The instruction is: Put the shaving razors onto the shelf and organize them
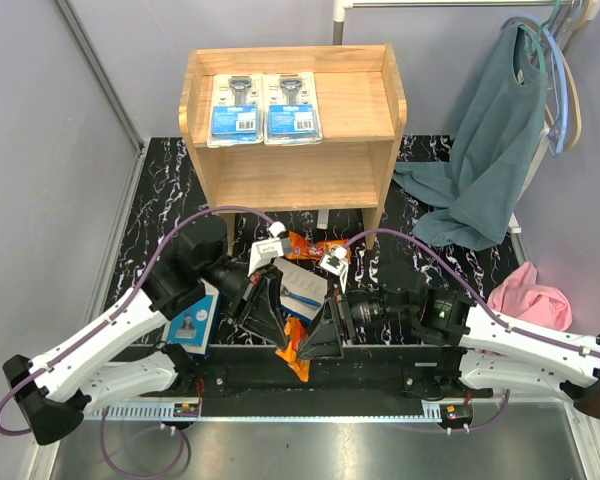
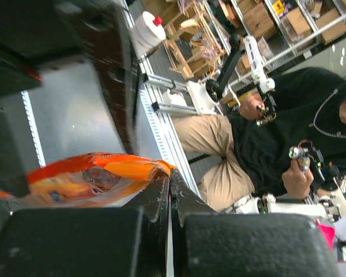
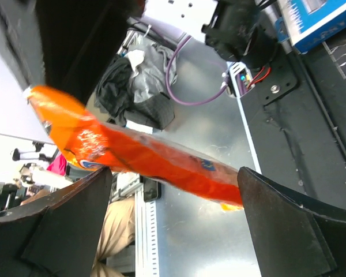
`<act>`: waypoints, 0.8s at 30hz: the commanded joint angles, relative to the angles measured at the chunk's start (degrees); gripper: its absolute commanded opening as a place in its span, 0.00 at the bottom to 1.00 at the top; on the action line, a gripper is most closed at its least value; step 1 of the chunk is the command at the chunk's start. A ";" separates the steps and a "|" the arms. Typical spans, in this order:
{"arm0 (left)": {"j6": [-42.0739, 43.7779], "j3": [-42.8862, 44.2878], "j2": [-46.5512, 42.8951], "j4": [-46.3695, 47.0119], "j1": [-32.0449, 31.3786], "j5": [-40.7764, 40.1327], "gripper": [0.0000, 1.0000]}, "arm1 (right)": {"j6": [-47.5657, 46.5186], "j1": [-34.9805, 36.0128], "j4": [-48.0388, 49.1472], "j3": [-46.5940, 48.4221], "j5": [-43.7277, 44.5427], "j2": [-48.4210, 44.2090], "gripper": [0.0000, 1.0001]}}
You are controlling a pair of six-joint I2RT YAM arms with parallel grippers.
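My left gripper [image 1: 278,340] is shut on the edge of a glossy orange packet [image 1: 294,354], held high near the table's front edge. In the left wrist view the packet [image 2: 92,179] sticks out leftward from the closed fingertips [image 2: 161,190]. My right gripper [image 1: 305,350] is open, and the same packet [image 3: 138,156] lies across the gap between its jaws. Two blue-card blisters [image 1: 235,108] [image 1: 292,107] lie side by side on the top tier of the wooden shelf [image 1: 187,95]. A second orange packet [image 1: 308,244] and two white-and-blue boxes [image 1: 302,283] [image 1: 192,322] lie on the mat.
A teal garment [image 1: 490,150] hangs from hangers at the right and drapes onto the black marbled mat [image 1: 160,200]. A pink cloth [image 1: 530,300] lies at the right edge. The shelf's lower tier [image 1: 290,180] is bare. A person [image 2: 277,133] sits beyond the table's front.
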 commanded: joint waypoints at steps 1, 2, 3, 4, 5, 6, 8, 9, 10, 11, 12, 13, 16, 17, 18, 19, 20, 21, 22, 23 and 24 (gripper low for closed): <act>-8.62 -0.56 -0.50 14.68 2.37 0.19 0.00 | 1.19 1.50 3.74 -1.21 0.85 -2.04 0.99; -7.83 -0.39 -0.68 13.89 3.86 0.27 0.00 | 1.28 1.59 3.65 -1.56 1.12 -2.57 0.98; -7.82 -0.38 -0.59 13.28 4.48 0.62 0.00 | 1.46 1.59 3.74 -2.09 1.29 -3.88 0.98; -7.82 -0.47 -0.68 13.27 5.36 0.63 0.00 | 1.72 1.59 3.74 -2.44 1.73 -4.41 0.96; -7.82 -0.47 -0.76 13.18 6.76 0.71 0.00 | 1.89 1.67 3.91 -2.62 1.91 -4.94 0.95; -7.99 -0.65 -0.77 13.53 7.47 0.71 0.00 | 2.24 1.59 4.26 -3.14 2.09 -5.99 0.94; -9.56 -1.17 -0.68 14.23 8.87 0.28 0.00 | 2.60 1.59 5.31 -3.67 2.35 -6.61 0.91; -10.79 -2.13 -0.50 17.98 9.06 -0.07 0.00 | 2.86 1.67 5.76 -4.20 2.35 -6.96 0.91; -12.29 -2.75 -0.33 20.28 9.06 -0.34 0.00 | 3.04 1.59 6.20 -4.38 2.53 -6.97 0.90; -15.61 -3.37 0.11 24.91 9.06 -0.78 0.00 | 3.21 1.67 7.07 -4.64 2.61 -6.88 0.89; -17.38 -4.59 0.37 27.22 9.06 -1.04 0.00 | 3.65 1.68 7.77 -5.08 2.53 -6.62 0.88; -18.62 -5.12 0.64 28.90 9.06 -1.22 0.00 | 3.83 1.76 9.00 -5.26 2.53 -6.27 0.88; -19.16 -6.09 1.52 29.97 9.06 -2.80 0.00 | 4.36 1.94 10.67 -5.61 2.79 -5.12 0.82; -19.07 -6.27 1.96 30.06 9.06 -4.02 0.00 | 4.44 2.03 11.03 -5.70 2.96 -4.86 0.81; -19.07 -6.88 2.22 30.41 9.06 -4.38 0.00 | 4.71 1.94 11.30 -5.78 3.40 -4.33 0.76; -20.46 -7.41 2.31 31.37 8.97 -4.99 0.00 | 4.71 1.94 11.56 -5.87 3.84 -4.16 0.74; -21.95 -8.11 2.66 35.38 8.97 -6.04 0.00 | 4.88 1.94 11.91 -6.05 4.37 -4.24 0.72; -23.88 -9.95 2.75 38.64 8.97 -6.58 0.00 | 5.32 1.94 12.26 -6.48 5.24 -4.33 0.63; -28.17 -10.92 2.84 41.89 8.97 -7.02 0.00 | 5.41 1.94 12.53 -6.66 5.69 -4.42 0.58; -29.86 -11.80 3.27 47.14 8.97 -7.46 0.00 | 5.50 2.03 12.62 -6.93 6.30 -4.59 0.54; -30.84 -13.12 3.45 48.50 8.97 -7.63 0.00 | 6.11 1.94 12.70 -7.45 7.35 -5.20 0.44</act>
